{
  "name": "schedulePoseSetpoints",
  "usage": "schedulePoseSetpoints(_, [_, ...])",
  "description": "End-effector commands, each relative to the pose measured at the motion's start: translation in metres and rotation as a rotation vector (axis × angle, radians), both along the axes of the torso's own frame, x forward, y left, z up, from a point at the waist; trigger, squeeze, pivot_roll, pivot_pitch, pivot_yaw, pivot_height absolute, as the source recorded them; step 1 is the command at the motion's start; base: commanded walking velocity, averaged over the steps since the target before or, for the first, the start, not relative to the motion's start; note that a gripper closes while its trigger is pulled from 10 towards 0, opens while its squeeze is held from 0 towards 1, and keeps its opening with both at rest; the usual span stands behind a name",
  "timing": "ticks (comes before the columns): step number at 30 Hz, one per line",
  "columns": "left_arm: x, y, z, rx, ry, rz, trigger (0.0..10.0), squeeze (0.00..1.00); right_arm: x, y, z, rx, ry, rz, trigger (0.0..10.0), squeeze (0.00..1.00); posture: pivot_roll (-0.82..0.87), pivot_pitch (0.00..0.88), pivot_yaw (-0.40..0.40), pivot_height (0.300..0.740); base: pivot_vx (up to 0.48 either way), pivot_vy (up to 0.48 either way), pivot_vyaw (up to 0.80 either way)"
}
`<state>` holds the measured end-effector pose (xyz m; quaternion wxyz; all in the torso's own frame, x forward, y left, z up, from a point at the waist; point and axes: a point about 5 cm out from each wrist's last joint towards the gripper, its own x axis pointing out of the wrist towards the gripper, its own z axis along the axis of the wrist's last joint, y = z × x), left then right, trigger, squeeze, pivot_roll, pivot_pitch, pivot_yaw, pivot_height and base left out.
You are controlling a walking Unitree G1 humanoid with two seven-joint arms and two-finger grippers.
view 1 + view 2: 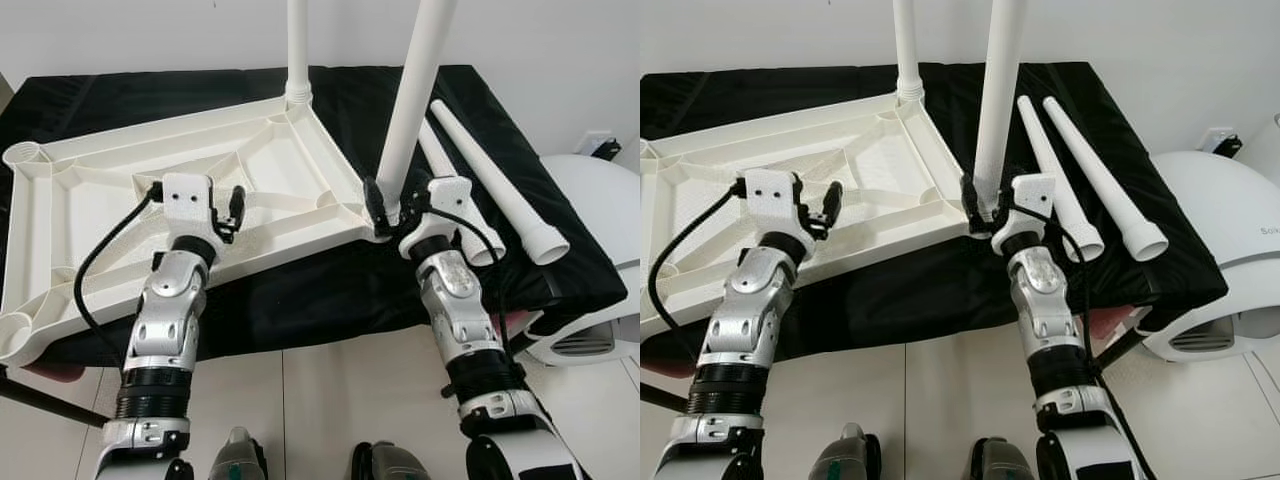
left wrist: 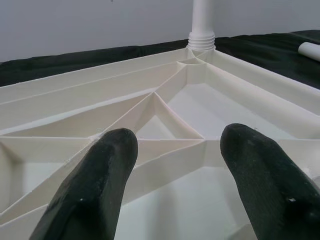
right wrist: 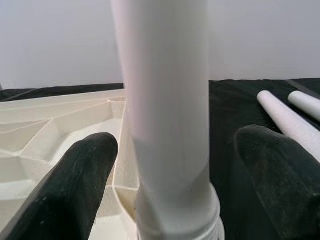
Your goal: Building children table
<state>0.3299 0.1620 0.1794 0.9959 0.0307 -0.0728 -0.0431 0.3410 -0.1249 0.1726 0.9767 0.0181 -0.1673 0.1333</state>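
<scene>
A white plastic tabletop (image 1: 60, 215) lies upside down on the black-covered bench (image 1: 300, 290). One white leg (image 1: 298, 45) stands fixed in its far right corner socket. A second leg (image 1: 412, 105) stands upright in the near right corner socket. My right gripper (image 3: 170, 165) is open around the base of this leg, one finger (image 3: 75, 190) on each side with small gaps. My left gripper (image 1: 232, 210) hovers open over the ribbed underside (image 2: 165, 100), with nothing between its fingers (image 2: 95, 175). Two loose legs (image 1: 500, 190) lie side by side on the cloth at the right.
A rounded white appliance (image 1: 590, 260) stands on the floor just right of the bench. A white wall runs close behind the bench. My feet (image 1: 238, 455) are on pale tiles at the bench's front edge.
</scene>
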Motion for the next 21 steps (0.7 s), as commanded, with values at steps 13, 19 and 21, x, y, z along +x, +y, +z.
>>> schedulePoseSetpoints(13, [-0.014, -0.003, -0.007, 0.001, 0.009, 0.029, 10.0, 0.00, -0.010, 0.004, -0.008, 0.002, 0.005, 0.027, 10.0, 0.00, 0.02, 0.112, -0.001, 0.740, 0.000, 0.000, 0.00])
schedulePoseSetpoints(19, [-0.018, 0.001, -0.006, 0.022, -0.008, 0.023, 10.0, 0.00, -0.012, -0.002, -0.007, 0.000, 0.003, 0.012, 10.0, 0.00, 0.02, 0.116, -0.003, 0.740, 0.000, 0.000, 0.00])
schedulePoseSetpoints(21, [-0.019, 0.003, -0.005, 0.020, -0.013, 0.026, 10.0, 0.00, -0.012, -0.004, -0.006, -0.001, -0.001, 0.008, 10.0, 0.00, 0.03, 0.112, -0.004, 0.740, 0.000, 0.000, 0.00])
